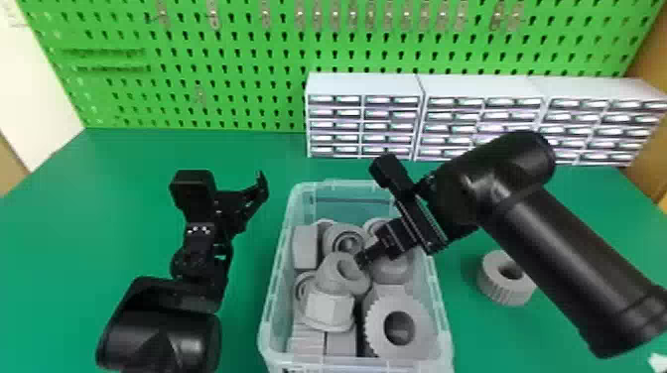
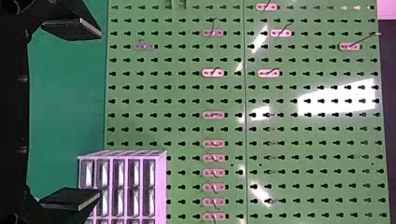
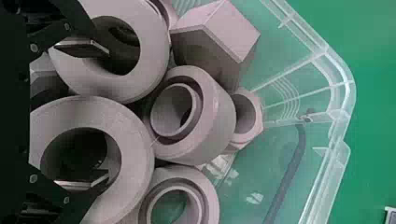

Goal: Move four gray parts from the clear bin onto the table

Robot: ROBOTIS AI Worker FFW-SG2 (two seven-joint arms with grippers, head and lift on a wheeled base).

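**Open right gripper set over two touching gray rings**

The right gripper (image 3: 108, 113) is placed low over the clear bin (image 1: 272, 300), its fingers parted and nothing clasped. The left ring (image 1: 329, 279) and the right ring (image 1: 393, 273) are seen side by side in the bin, just beneath it. In the right wrist view one fingertip is aligned with each ring's opening, so that the adjoining walls are straddled; whether either tip is actually inserted cannot be told with confidence. The left ring is tilted, its opening turned up and toward the gripper. The choice of ring is judged to turn on this offset: a shift to one side is probably needed if a single wall is to be pinched, and both walls might otherwise be caught. The right arm is clearly the nearer. The left gripper (image 2: 99, 114) is held empty and spread, left of the bin. One toothed gear (image 1: 496, 286) is found on the table (image 1: 238, 149), right of the bin; by this count, three parts remain to be moved.
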